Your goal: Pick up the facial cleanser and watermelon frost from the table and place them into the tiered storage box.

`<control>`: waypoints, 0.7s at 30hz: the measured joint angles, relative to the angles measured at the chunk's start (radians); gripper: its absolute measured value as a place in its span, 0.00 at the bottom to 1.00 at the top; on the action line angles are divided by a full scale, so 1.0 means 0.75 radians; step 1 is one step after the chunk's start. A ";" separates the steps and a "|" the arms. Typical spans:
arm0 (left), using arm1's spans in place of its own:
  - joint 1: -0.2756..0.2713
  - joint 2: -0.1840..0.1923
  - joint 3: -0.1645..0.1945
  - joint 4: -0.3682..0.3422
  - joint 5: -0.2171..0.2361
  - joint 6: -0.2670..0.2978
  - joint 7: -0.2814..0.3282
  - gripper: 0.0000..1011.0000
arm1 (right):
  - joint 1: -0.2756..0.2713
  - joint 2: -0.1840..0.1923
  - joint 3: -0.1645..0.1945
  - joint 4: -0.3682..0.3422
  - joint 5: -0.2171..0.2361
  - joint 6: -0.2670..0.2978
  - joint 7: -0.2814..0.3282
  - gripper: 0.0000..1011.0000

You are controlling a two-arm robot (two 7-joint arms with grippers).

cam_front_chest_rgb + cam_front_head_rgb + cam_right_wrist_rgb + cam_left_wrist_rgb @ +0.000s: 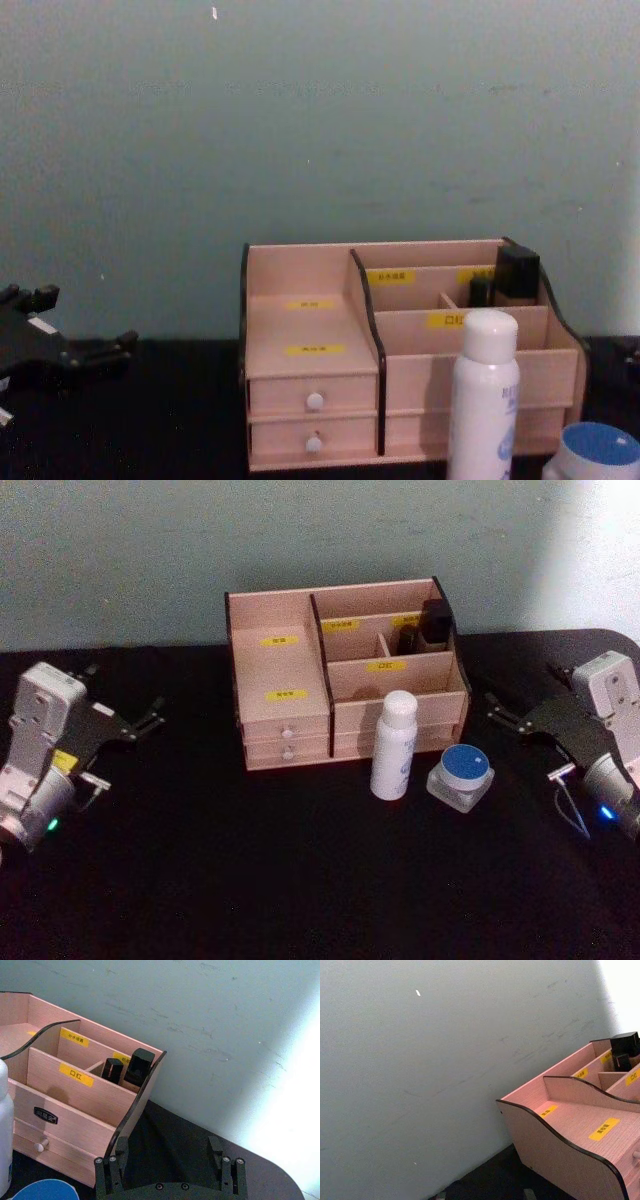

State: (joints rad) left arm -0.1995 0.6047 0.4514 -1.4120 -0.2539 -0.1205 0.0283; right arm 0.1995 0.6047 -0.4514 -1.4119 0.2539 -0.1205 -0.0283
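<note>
The tiered storage box (pixel 280 680) stands at the table's back middle, also in the chest view (pixel 300 330) and both wrist views (pixel 555 1155) (pixel 75 1105). In front of its right half stand a white capped bottle (pixel 393 745) (pixel 483 400) (pixel 4 1125) and a squat clear jar with a blue lid (pixel 462 775) (pixel 597 450) (pixel 42 1191). I cannot read which is the facial cleanser and which the watermelon frost. My left gripper (pixel 125 695) (pixel 88 318) hovers open at the far left. Right of the jar, my right gripper (pixel 525 692) (pixel 170 1157) is open and empty.
Two black items (pixel 435 620) (pixel 137 1067) stand in the box's back right compartment. The black table (pixel 250 880) ends at a grey-green wall (pixel 300 120) right behind the box. The box's left compartments and front right slot hold nothing visible.
</note>
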 joint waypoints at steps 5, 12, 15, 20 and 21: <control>0.000 0.000 0.000 0.000 0.000 0.000 0.000 0.99 | 0.000 0.000 0.000 0.000 0.000 0.000 0.000 0.99; 0.000 0.000 0.000 0.000 0.000 0.000 0.000 0.99 | 0.000 0.000 0.000 0.000 0.000 0.000 0.000 0.99; 0.000 0.000 0.000 0.000 0.000 0.000 0.000 0.99 | 0.000 0.000 0.000 0.000 0.000 0.000 0.000 0.99; 0.000 0.000 0.000 0.000 0.000 0.000 0.000 0.99 | 0.000 0.000 0.000 0.000 0.000 0.000 0.000 0.99; 0.000 0.000 0.000 0.000 0.000 0.000 0.000 0.99 | 0.000 0.000 0.000 0.000 0.000 0.000 0.000 0.99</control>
State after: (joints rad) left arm -0.1995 0.6047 0.4514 -1.4120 -0.2539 -0.1205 0.0282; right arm 0.1994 0.6047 -0.4514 -1.4119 0.2539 -0.1205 -0.0283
